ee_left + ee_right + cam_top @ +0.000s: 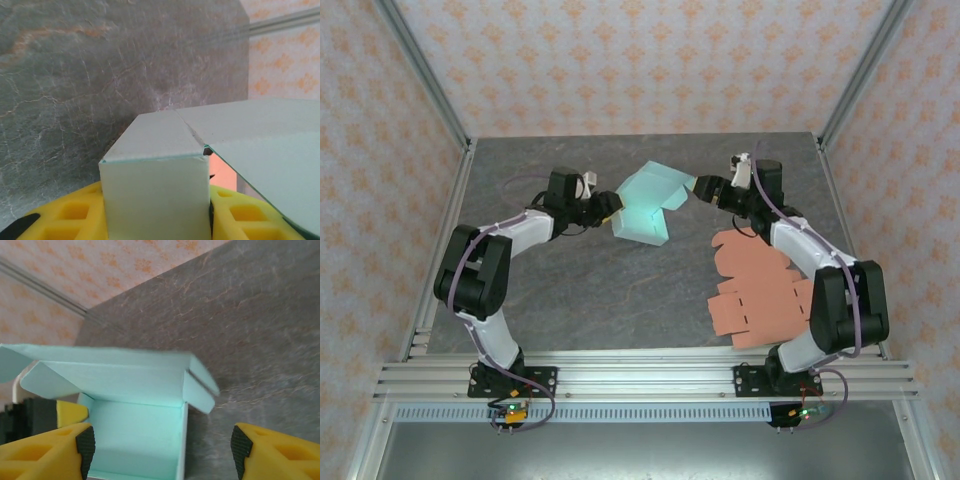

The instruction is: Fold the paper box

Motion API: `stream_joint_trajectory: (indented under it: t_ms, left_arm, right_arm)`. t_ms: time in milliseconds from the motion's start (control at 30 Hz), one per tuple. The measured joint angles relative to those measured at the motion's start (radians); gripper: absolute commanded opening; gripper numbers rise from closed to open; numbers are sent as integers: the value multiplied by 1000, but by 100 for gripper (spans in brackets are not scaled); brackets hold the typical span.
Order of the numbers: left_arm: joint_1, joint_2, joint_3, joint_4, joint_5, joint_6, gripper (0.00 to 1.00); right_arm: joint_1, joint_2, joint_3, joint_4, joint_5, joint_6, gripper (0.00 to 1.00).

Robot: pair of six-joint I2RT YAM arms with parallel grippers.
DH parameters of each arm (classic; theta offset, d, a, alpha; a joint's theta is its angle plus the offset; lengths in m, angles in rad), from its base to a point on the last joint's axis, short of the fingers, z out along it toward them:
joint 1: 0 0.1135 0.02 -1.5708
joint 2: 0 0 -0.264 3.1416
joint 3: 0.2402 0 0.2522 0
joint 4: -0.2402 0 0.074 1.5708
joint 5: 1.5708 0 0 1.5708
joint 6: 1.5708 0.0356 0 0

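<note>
The paper box [155, 195] is hiding the gap between my left fingers [75, 215], its flap [270, 150] running off the wrist view's right edge

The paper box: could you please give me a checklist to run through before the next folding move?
1. Left jaws clamped on a wall of the paper box: ok, the wall sits between the yellow fingers.
2. Right jaws open and not clamped on the box: ok, they stand wide apart.
3. Lid flap closed: not ok, it is raised and the inside shows.
4. Box resting on the table: cannot tell.
5. Orange cardboard blank apart from the box: ok, it lies flat beside the right arm.
</note>
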Motion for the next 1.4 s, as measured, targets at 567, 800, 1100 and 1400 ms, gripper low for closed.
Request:
stream_joint_trajectory:
  t_ms: [567,800,1100,1400]
  left_arm:
    - [6,10,132,-327,-41,381,95]
    - [21,-95,115,-385,-102,440,95]
    - [29,-208,121,-478,-214,536,92]
    - [29,-193,146,-515,-322,618,73]
  right_arm:
    - [55,124,48,-83,14,-286,72]
    - [91,197,138,-134,3,-294,69]
    - [129,274,292,-277,-47,-350,69]
    - [138,357,382,-338,-80,-352,59]
